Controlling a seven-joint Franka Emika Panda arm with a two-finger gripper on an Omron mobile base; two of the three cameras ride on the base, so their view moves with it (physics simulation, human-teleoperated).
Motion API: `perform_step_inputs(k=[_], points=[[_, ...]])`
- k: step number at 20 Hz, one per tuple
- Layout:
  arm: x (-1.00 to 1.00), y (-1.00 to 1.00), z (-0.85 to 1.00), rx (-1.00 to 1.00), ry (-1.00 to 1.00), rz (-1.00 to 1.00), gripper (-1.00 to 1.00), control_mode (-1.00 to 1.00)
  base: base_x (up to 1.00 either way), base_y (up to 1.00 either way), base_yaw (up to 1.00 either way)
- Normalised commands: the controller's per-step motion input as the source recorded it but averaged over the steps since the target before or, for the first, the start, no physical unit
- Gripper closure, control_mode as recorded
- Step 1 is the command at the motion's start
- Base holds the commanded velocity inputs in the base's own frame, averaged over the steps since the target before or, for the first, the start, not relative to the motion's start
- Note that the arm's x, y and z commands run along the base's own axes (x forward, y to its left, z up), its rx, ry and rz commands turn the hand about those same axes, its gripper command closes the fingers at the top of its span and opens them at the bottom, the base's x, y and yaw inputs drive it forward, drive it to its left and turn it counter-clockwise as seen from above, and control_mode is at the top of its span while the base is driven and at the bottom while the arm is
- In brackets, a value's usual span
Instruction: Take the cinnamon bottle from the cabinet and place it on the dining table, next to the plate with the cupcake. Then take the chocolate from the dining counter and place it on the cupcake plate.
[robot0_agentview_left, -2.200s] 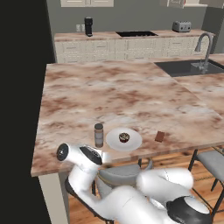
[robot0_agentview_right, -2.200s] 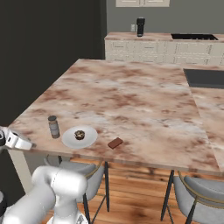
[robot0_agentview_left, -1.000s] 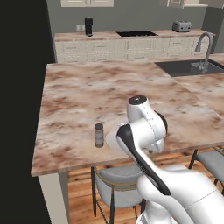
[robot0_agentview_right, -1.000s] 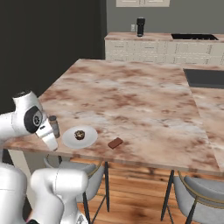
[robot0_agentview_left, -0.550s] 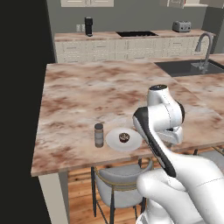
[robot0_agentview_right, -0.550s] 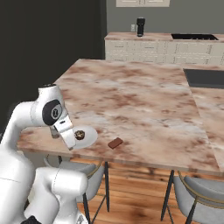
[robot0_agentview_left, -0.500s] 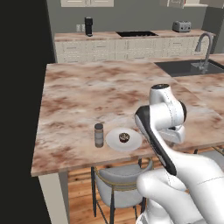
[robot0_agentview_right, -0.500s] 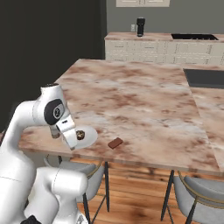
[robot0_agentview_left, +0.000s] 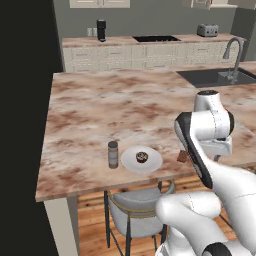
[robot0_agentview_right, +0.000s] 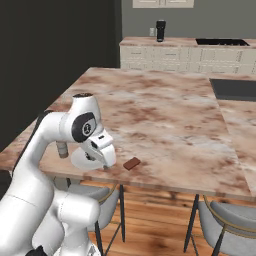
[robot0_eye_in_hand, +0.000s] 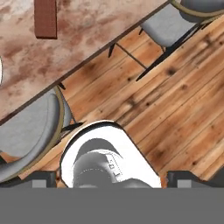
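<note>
The cinnamon bottle (robot0_agentview_left: 113, 154) stands upright on the marble dining table (robot0_agentview_left: 100, 110), just left of the white plate (robot0_agentview_left: 150, 162) that holds the cupcake (robot0_agentview_left: 142, 157). The flat brown chocolate (robot0_agentview_right: 132, 163) lies near the table's front edge, right of the plate; in the left base view the arm covers only a small corner of the chocolate (robot0_agentview_left: 182, 157). My gripper (robot0_agentview_right: 106, 161) hangs short of the front edge, on my side of the chocolate, open and empty. In the hand view the fingertips (robot0_eye_in_hand: 43, 179) stand wide apart, with the chocolate (robot0_eye_in_hand: 46, 17) at the top left.
Grey-seated stools (robot0_agentview_left: 135, 210) (robot0_agentview_right: 225, 217) are tucked under the table's front edge above a wood floor. A sink and tap (robot0_agentview_left: 232, 55) sit at the far right. The back counter holds a dark grinder (robot0_agentview_left: 101, 30) and a toaster (robot0_agentview_left: 207, 30).
The arm has swung from low at the left, up and to the right, toward the chocolate. The jaws stayed open.
</note>
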Motion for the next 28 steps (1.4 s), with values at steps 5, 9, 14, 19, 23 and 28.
perform_step_inputs(k=[5, 9, 14, 19, 23, 28], points=[[0.40, -0.39, -0.01, 0.10, 0.00, 0.35, -1.00, -1.00, 0.00, 0.00, 0.00], [0.59, -0.21, -0.10, 0.09, 0.00, 0.24, -1.00, -1.00, 0.00, 0.00, 0.00], [0.62, -0.07, -0.22, 0.05, 0.01, 0.12, -1.00, -1.00, 0.00, 0.00, 0.00], [0.51, -0.01, -0.32, 0.01, 0.07, 0.00, -1.00, -1.00, 0.00, 0.00, 0.00], [0.34, -0.02, -0.37, 0.00, 0.08, 0.00, -1.00, -1.00, 0.00, 0.00, 0.00], [0.23, -0.05, -0.36, 0.00, 0.00, 0.00, -1.00, -1.00, 0.00, 0.00, 0.00]])
